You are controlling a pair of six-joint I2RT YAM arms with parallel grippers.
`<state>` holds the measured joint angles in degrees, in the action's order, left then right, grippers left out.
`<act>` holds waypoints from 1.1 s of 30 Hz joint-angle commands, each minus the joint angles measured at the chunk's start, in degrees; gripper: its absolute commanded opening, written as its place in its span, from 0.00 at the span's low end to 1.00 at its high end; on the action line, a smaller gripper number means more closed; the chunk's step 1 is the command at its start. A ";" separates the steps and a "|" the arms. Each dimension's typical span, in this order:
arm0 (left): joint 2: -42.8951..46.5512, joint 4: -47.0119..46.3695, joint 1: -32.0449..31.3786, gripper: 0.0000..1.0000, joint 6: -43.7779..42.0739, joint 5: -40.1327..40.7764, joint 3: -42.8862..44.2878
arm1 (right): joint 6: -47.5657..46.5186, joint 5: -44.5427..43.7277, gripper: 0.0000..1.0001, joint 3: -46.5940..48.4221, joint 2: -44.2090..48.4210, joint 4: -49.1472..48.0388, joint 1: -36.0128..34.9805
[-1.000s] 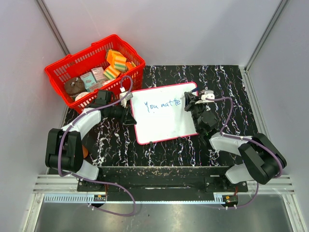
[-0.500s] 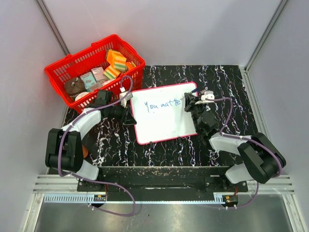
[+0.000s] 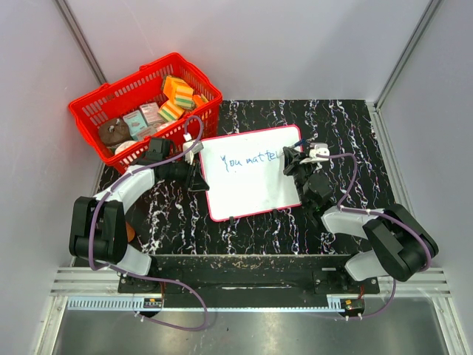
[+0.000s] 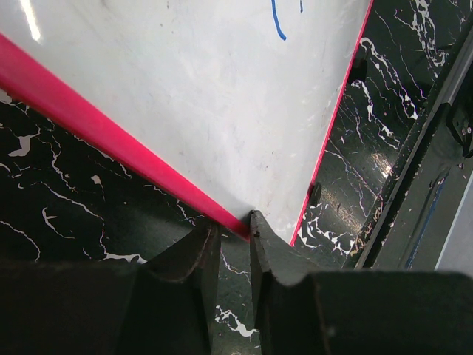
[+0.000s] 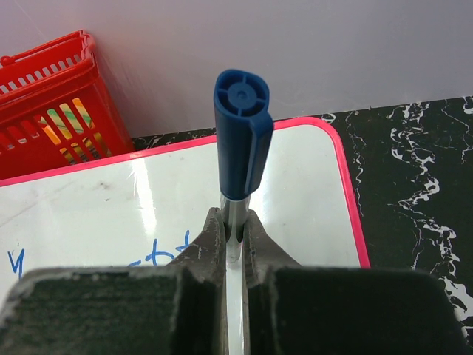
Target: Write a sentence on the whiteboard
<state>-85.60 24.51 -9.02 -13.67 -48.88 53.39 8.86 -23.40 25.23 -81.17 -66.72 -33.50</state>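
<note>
The whiteboard (image 3: 251, 185), white with a thin red frame, lies on the black marbled table. The sentence (image 3: 247, 159) is blue marker writing that reads about "You matte" along the board's upper part. My left gripper (image 3: 198, 176) is at the board's left edge. In the left wrist view (image 4: 233, 238) it is shut on the red frame of the whiteboard (image 4: 222, 111). My right gripper (image 3: 290, 157) is over the board's right part, at the end of the writing. In the right wrist view (image 5: 233, 225) it is shut on a silver marker with a blue cap (image 5: 240, 133), held over the whiteboard (image 5: 310, 185).
A red basket (image 3: 194, 74) with sponges and small packs stands at the back left, close to the board's top left corner; it also shows in the right wrist view (image 5: 22, 111). Grey walls close in on three sides. A metal rail (image 3: 244, 285) runs along the near edge.
My right gripper has moved a little to the right with the marker, and the blue writing has grown slightly at its right end. The left arm and the board have not moved.
</note>
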 commanded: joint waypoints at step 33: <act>2.28 -2.72 -0.30 0.00 -2.94 0.46 0.49 | -2.36 -3.94 0.00 3.86 0.22 -0.08 1.15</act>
<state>-85.60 24.51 -9.02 -13.69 -48.84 53.39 7.31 -25.06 28.16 -81.82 -66.13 -32.99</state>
